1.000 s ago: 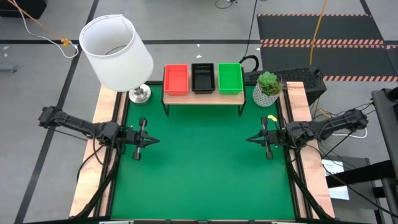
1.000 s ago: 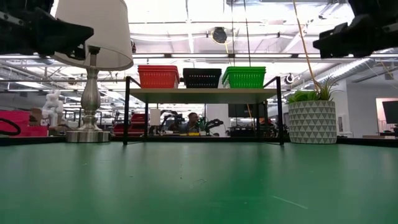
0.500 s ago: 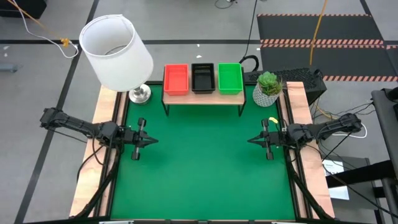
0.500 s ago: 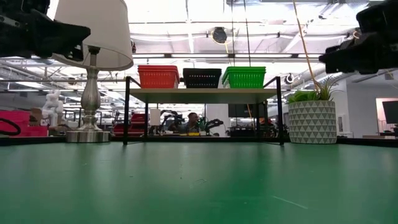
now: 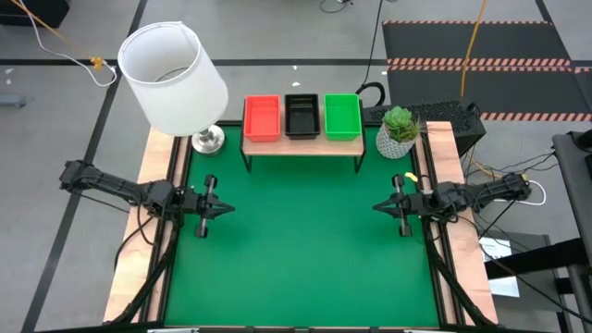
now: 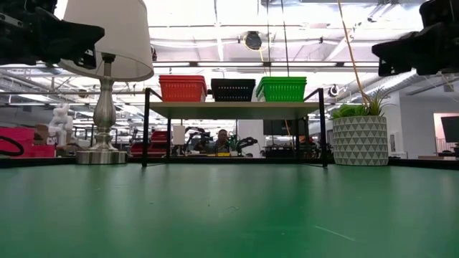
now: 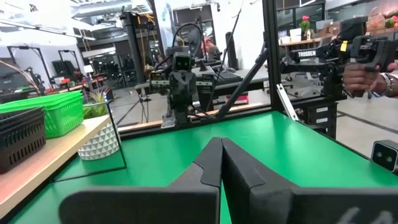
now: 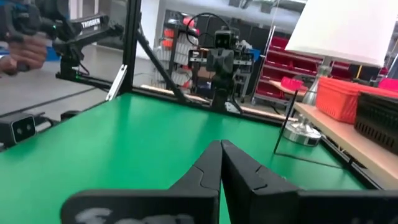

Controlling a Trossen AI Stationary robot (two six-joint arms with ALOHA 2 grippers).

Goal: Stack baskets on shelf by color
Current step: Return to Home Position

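Baskets (image 6: 233,89) look like light, stiff plastic to me; I'd pinch one by a short wall. At the table's left edge my left gripper (image 5: 222,209) hovers, fingers pressed together, empty. On the shelf (image 5: 301,141) sit orange-red baskets (image 5: 262,117), black baskets (image 5: 302,115) and green baskets (image 5: 342,116), side by side. My right gripper (image 5: 377,207) hovers opposite, likewise closed and empty.
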